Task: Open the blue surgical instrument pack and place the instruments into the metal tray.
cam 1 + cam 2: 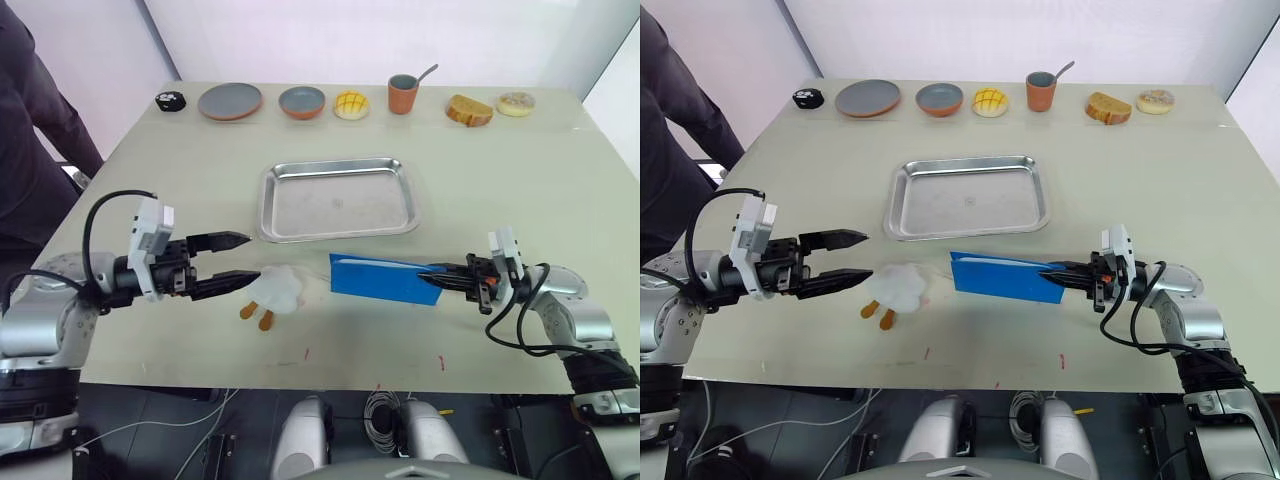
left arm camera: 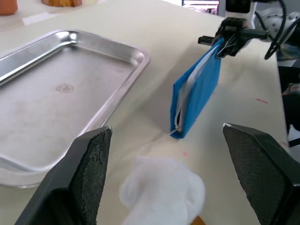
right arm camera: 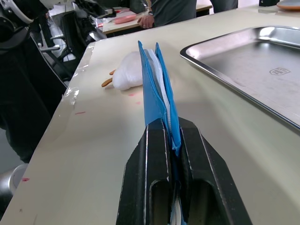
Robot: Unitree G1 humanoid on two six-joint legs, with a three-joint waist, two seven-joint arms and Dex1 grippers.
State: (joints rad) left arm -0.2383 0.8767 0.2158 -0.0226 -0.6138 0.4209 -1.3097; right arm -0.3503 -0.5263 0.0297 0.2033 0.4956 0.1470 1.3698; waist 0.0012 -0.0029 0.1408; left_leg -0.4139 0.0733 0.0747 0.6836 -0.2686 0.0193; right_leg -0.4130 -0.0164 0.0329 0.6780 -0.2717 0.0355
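Blue pack [image 1: 385,277] clamped on edge by right gripper [image 1: 446,279] (tray [image 1: 338,198] empty). Left gripper [image 1: 240,262] gapes beside it. A one-edge hold may let the pack slip.

Both eye views look down from the head over the tabletop [image 1: 520,180]; each wrist view sits low and close, sharing the metal tray [image 2: 70,89].

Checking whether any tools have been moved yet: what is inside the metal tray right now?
The metal tray holds nothing; its bare floor shows only a small stamped mark. The blue pack is pinched in the right gripper, and its contents are hidden.
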